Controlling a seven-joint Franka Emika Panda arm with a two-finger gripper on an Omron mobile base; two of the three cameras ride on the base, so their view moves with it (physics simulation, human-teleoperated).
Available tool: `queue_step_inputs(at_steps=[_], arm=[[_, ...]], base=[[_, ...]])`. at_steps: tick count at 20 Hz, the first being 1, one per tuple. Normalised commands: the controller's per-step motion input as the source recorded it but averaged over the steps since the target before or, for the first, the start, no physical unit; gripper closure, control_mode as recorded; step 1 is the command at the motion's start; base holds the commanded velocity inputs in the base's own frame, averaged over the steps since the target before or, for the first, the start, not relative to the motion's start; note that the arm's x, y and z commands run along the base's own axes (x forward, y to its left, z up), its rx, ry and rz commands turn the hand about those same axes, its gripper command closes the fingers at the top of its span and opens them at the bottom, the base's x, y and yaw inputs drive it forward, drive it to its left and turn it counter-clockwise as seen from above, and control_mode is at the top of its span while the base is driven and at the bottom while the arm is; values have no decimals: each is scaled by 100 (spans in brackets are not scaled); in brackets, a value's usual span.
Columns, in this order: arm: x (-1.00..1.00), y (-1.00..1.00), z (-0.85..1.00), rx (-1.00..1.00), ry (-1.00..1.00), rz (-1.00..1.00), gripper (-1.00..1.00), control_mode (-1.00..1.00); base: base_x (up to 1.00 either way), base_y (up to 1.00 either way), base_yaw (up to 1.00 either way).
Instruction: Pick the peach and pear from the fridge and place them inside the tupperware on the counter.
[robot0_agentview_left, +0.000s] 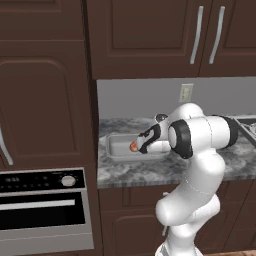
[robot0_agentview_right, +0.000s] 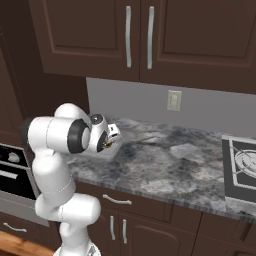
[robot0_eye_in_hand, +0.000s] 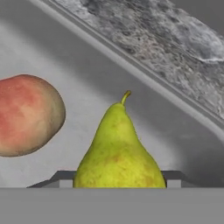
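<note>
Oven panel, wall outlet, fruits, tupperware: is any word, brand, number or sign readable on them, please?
No text can be read anywhere.
oven panel: small pale marks beside the knob, too blurred to read.
wall outlet: blank.
pear, peach, tupperware: no label.

Oven (robot0_agentview_left: 42, 210), wall outlet (robot0_agentview_right: 174, 100), stovetop (robot0_agentview_right: 242, 167).

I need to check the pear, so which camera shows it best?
The hand view: the pear stands large between the fingertips, beside the peach, over the tupperware. In both base views the arm and gripper hide it.
</note>
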Motion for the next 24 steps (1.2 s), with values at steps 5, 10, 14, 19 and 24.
queue_step_inputs(at_steps=[5, 10, 14, 19, 24], arm=[[2, 6, 0, 0, 0, -1, -100, -100], [-22, 0, 34, 0, -2, -5, -100, -100], [-74, -5, 78, 0, -12, -10, -100, -100], [-98, -24, 80, 0, -19, -10, -100, -100], [-97, -81, 75, 3, -22, -10, -100, -100]], base=[[0, 0, 0], [0, 0, 0], [0, 0, 0], [0, 0, 0], [0, 0, 0]])
